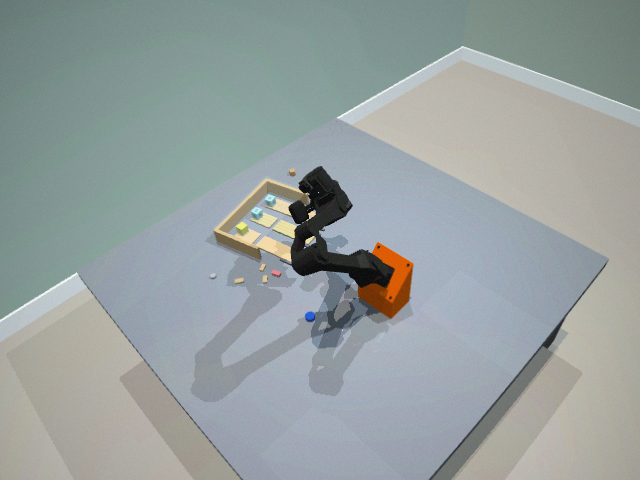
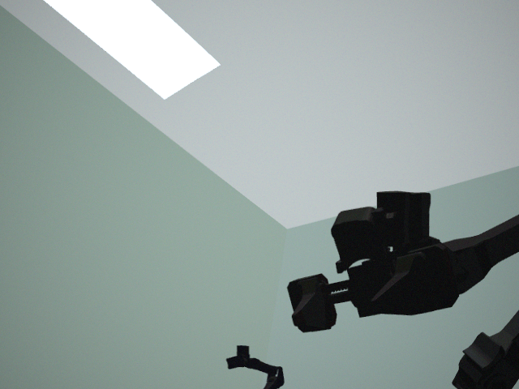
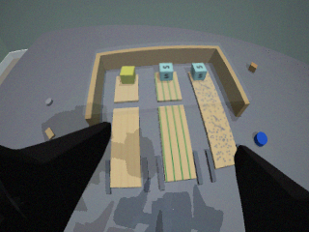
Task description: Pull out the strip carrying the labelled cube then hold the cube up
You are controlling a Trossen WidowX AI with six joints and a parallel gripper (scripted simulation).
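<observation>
Spread apart with nothing between its fingers, the black tool (image 1: 306, 196) (image 2: 332, 270) (image 3: 176, 141) is held above the grey bench (image 1: 465, 232) (image 3: 53, 63). The arm is carried by an orange base (image 1: 392, 308). The far ends of three strips are enclosed on three sides by a low wooden wall (image 1: 235, 245) (image 3: 159, 56). At the right in the wrist view, the speckled strip (image 1: 279, 207) (image 3: 212, 118) is seen in one piece, with the labelled blue cube (image 1: 270, 200) (image 3: 198, 72) borne on its far end, inside the wall. The striped strip (image 1: 289, 230) (image 3: 176, 142) in the middle is split in two, its far piece topped by another lettered cube (image 1: 256, 212) (image 3: 166, 71). The plain strip (image 1: 273, 247) (image 3: 126, 147) is likewise divided, a yellow-green cube (image 1: 241, 228) (image 3: 127, 74) being carried on its far piece. Outside the wall, a small orange-brown block (image 1: 292, 172) (image 3: 253, 67) is seen.
</observation>
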